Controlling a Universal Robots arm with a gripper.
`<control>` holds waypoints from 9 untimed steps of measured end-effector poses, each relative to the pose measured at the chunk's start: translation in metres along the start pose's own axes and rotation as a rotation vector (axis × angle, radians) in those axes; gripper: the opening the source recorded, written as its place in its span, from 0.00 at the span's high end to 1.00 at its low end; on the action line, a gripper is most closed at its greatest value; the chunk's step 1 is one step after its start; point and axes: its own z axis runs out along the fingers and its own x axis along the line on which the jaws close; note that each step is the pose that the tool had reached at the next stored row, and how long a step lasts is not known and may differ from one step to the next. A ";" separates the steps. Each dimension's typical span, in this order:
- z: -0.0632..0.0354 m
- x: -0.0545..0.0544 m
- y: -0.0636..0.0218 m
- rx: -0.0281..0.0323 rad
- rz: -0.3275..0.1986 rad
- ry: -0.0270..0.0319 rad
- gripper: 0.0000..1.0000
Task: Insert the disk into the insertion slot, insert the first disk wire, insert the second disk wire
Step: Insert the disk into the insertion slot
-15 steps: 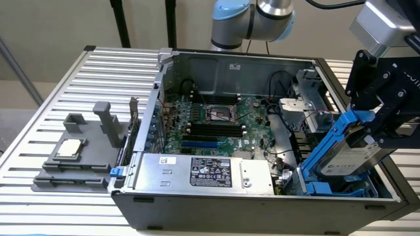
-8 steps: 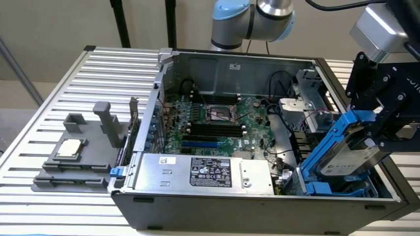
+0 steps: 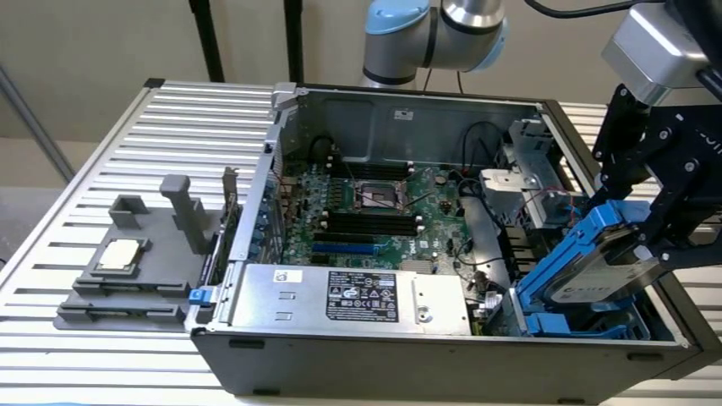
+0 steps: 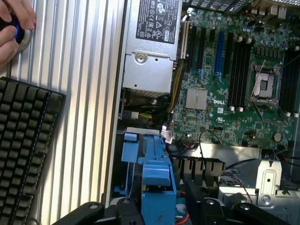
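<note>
Right now I have my gripper (image 3: 654, 241) part open around the disk's upper end, not yet closed on it, and the disk sits tilted, long axis sloping down toward the exterior view's left, lower end at the mouth of the insertion slot (image 3: 564, 326) directly below.

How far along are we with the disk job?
Nothing is finished yet. The end effector is part open around the disk, which is tilted with its lower end at the opening of the insertion slot. Seating the disk and connecting both wires remain.
</note>
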 end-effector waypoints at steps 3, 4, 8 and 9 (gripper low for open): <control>0.0000 0.000 0.0000 0.0000 0.000 0.0000 0.51; 0.0000 0.000 0.0000 0.0000 0.000 0.0000 0.53; -0.0005 0.000 0.0001 0.0003 0.001 -0.0001 0.66; -0.0010 0.000 0.0001 0.0003 0.002 -0.0002 0.66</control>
